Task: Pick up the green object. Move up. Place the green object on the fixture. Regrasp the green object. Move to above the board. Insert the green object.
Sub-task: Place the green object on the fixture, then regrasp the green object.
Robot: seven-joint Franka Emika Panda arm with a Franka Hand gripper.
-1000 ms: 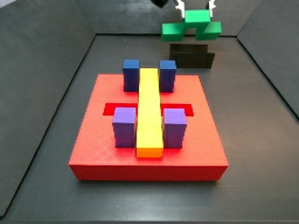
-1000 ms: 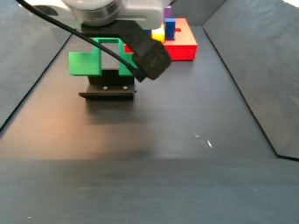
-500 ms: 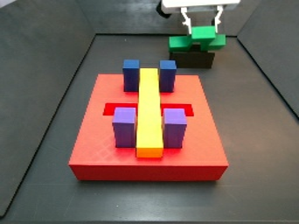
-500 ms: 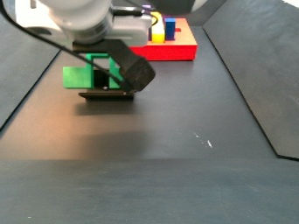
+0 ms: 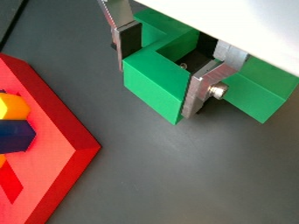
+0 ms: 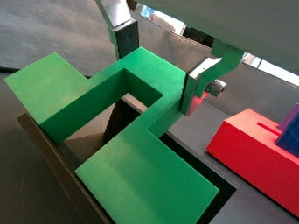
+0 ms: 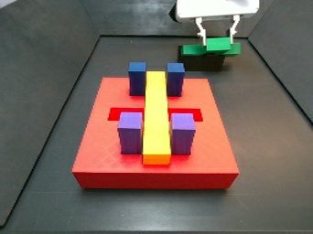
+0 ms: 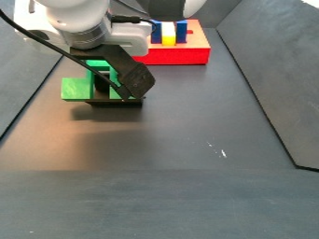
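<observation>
Jaws of the gripper (image 6: 163,68) clamp the raised middle of the bright green plastic block (image 6: 111,105), which rests on the glossy black step-shaped fixture (image 7: 203,61), beyond the large red slotted board (image 7: 153,163). You appear to be at the placing step; judge seating, then release and regrasp.

1. We see a dark grey floor (image 7: 49,137) with raised dark walls along its sides in both side views.
2. The board (image 7: 110,160), a red slab, lies flat on the floor.
3. The fixture (image 7: 199,63) stands on the floor, well apart from the board.
4. The gripper (image 7: 217,41) hangs over the fixture, its plates on either side of the green object (image 7: 210,49) that rests on top.
</observation>
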